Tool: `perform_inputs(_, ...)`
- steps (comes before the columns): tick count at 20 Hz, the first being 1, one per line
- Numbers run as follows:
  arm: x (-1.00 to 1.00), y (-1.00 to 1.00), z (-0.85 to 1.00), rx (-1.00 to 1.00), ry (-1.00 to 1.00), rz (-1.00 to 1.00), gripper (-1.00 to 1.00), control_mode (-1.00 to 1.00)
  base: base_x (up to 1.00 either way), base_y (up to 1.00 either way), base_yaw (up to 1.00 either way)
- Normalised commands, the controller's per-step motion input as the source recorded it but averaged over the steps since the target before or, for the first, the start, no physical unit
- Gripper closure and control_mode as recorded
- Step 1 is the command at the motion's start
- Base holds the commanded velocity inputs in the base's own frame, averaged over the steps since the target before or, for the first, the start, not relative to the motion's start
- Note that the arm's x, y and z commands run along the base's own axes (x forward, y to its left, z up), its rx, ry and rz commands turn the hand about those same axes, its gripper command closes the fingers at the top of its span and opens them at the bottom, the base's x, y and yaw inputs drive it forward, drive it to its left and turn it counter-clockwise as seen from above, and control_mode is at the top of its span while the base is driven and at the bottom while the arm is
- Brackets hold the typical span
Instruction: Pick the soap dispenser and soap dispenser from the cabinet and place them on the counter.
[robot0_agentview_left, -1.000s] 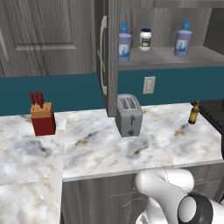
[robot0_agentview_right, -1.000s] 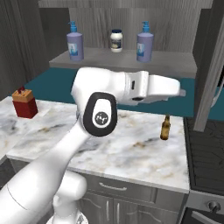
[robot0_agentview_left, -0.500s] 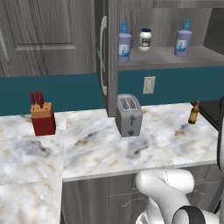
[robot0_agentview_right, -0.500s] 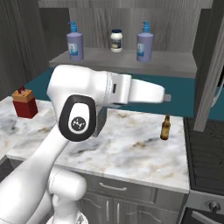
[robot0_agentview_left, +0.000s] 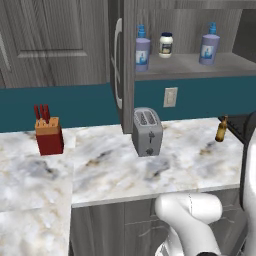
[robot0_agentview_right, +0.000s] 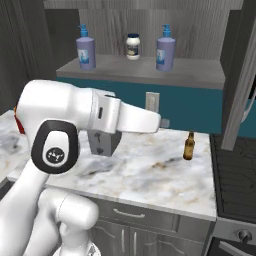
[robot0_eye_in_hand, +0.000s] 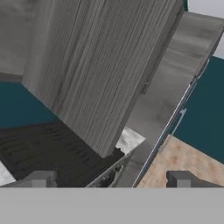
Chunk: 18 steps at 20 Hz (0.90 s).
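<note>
Two lavender soap dispensers with blue pumps stand upright on the cabinet shelf (robot0_agentview_left: 190, 66), one at the left (robot0_agentview_left: 142, 51) (robot0_agentview_right: 86, 49) and one at the right (robot0_agentview_left: 210, 45) (robot0_agentview_right: 165, 49). The cabinet door (robot0_agentview_left: 120, 65) hangs open. Below lies the marbled counter (robot0_agentview_left: 110, 170) (robot0_agentview_right: 150, 175). In the hand view my gripper (robot0_eye_in_hand: 112, 180) is open, its fingertips (robot0_eye_in_hand: 43, 179) far apart with nothing between them. It faces a grey wood-grain panel (robot0_eye_in_hand: 96, 65), well away from both bottles. My white arm (robot0_agentview_right: 100, 117) stretches right over the counter.
A small white jar (robot0_agentview_left: 166, 45) (robot0_agentview_right: 132, 46) stands between the dispensers. On the counter are a silver toaster (robot0_agentview_left: 146, 132), a red knife block (robot0_agentview_left: 47, 134) and a brown bottle (robot0_agentview_left: 221, 130) (robot0_agentview_right: 188, 146). A dark stove top (robot0_agentview_right: 235, 165) lies at the right.
My arm has swung: its elbow moved left and lower in the right base view, and more of the arm came into the left base view at the right edge. The gripper stayed open. Nothing on shelf or counter moved.
</note>
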Motion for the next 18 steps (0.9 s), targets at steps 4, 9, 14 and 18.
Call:
perform_inputs(4,-0.14,0.34,-0.14,0.03,0.02,0.05,-1.00,-1.00,0.00,0.00,0.00)
perform_inputs(9,-0.03,0.42,-0.15,0.04,0.05,0.07,-1.00,-1.00,0.00,0.00,0.00)
perform_inputs(14,-0.02,0.54,-0.13,0.01,0.06,0.05,-1.00,-1.00,0.00,0.00,0.00)
perform_inputs(18,0.00,0.52,-0.14,0.00,0.07,0.05,-1.00,-1.00,0.00,0.00,0.00)
